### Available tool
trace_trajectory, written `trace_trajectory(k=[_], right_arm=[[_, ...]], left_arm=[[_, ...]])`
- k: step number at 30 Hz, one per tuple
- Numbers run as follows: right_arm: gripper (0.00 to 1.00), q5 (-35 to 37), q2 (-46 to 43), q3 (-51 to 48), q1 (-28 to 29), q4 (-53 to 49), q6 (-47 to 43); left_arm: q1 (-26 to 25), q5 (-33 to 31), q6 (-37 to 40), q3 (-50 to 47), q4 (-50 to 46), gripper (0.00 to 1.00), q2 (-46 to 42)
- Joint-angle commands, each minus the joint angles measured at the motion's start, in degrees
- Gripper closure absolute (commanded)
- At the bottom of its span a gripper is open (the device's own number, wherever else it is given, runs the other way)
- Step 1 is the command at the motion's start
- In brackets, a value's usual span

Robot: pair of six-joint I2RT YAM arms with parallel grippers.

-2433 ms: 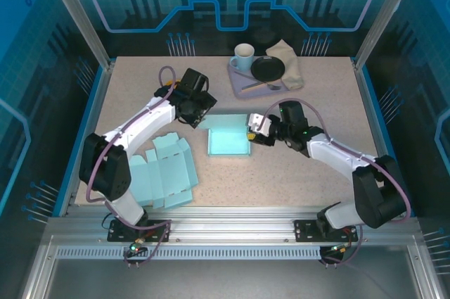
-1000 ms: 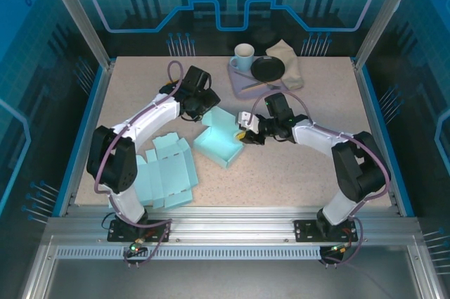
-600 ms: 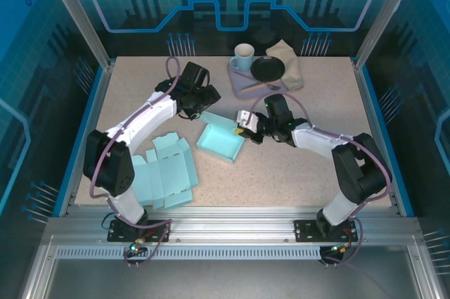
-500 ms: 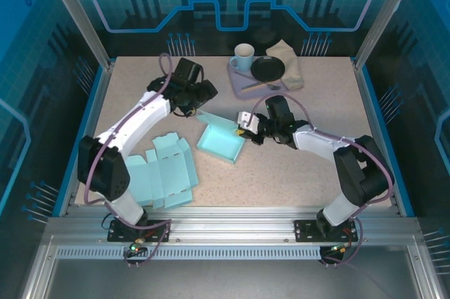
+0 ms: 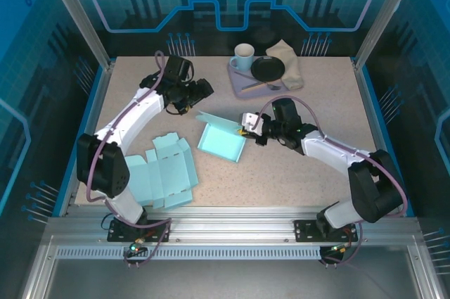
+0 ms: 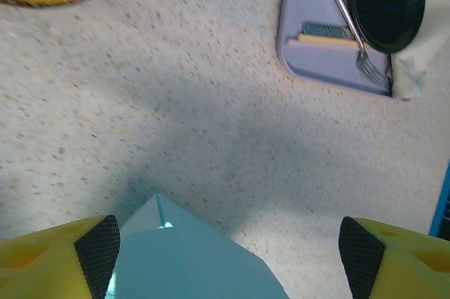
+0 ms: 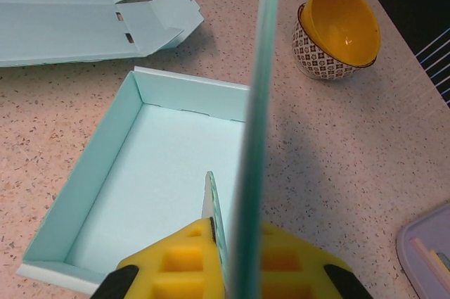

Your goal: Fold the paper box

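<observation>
The teal paper box (image 5: 221,144) lies open on the table's middle, its lid flap (image 5: 218,120) standing up along the far side. My right gripper (image 5: 247,131) is shut on the right end of the box's lid flap. In the right wrist view the yellow fingers (image 7: 183,264) pinch a thin teal panel, and the tall flap (image 7: 256,102) runs edge-on over the box's pale inside (image 7: 155,179). My left gripper (image 5: 204,90) hangs open behind the box, apart from it. In the left wrist view its pads (image 6: 98,246) stand wide, with the teal flap (image 6: 190,264) below them.
A flat unfolded box blank (image 5: 163,172) lies at the front left. At the back stand a purple tray (image 5: 242,82) with a black plate (image 5: 268,68) and fork (image 6: 351,32), a mug (image 5: 243,55) and a cloth (image 5: 290,61). A yellow bowl (image 7: 337,32) sits beyond the box.
The left gripper opened a little wider and rose a little. The box turned a little and lies flat. The right gripper closed on its lid flap.
</observation>
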Motion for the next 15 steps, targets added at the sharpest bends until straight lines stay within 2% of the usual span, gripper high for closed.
trace_trajectory(k=[1,8,15], right_arm=[[1.0,-1.13,-1.55,-0.69,0.72,-0.84,-0.78],[1.0,1.17,-1.64,-0.64,0.37,1.08,1.54],[1.0,6.36,0.28,0.85,1.67,2.31,3.64]], left_arm=[[-0.21,9.21,-4.23,-1.73,5.53,0.15,1.14],[-3.86,9.88,-6.31,-3.05,4.69,0.15,2.39],[-7.37,11.24,-16.48,-6.04,8.52,0.15,1.65]])
